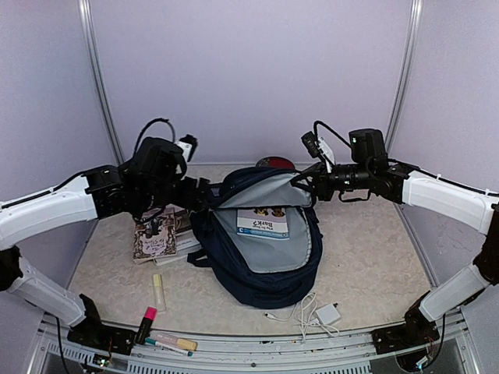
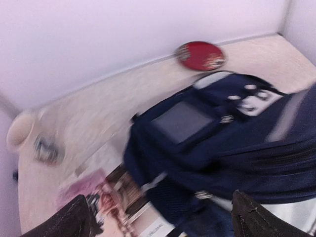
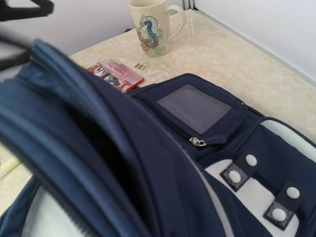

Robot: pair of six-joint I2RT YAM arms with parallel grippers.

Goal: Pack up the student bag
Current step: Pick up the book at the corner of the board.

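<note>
Bag [image 1: 261,290] is lying in the middle of the table [image 1: 374,257], mouth gaping upward and grey lining showing. One book with a mostly white cover [image 1: 263,222] is sitting flat inside.

My right pincer [image 1: 310,181] is pressed together on the rim of the top flap [image 1: 257,189] and is lifting it up and toward my right. I judge that this is what is propping the mouth wide, since the soft cloth would otherwise sag over the opening. My right wrist view is showing navy cloth close up, with the front pocket beyond it.

My left pincer [image 1: 201,193] is spread wide and gripping nothing. It is hanging at the left edge of the opening, with its fingers [image 2: 74,219] standing well apart over the bag's side. That view is blurring, so the arm is probably moving.

Things outside the bag, so packing looks early:
- a stack of books [image 1: 156,238], lying just beside the bag under my left arm
- a yellow marker [image 1: 158,292], a pink marker [image 1: 146,321] and more pens [image 1: 175,343], lying near the front edge on the left
- a white charger with its cable [image 1: 327,314], lying in front of the bag
- a red round thing [image 1: 274,163] behind the bag, which I cannot identify
- a mug [image 3: 150,24], standing upright at the back, past the books.
</note>
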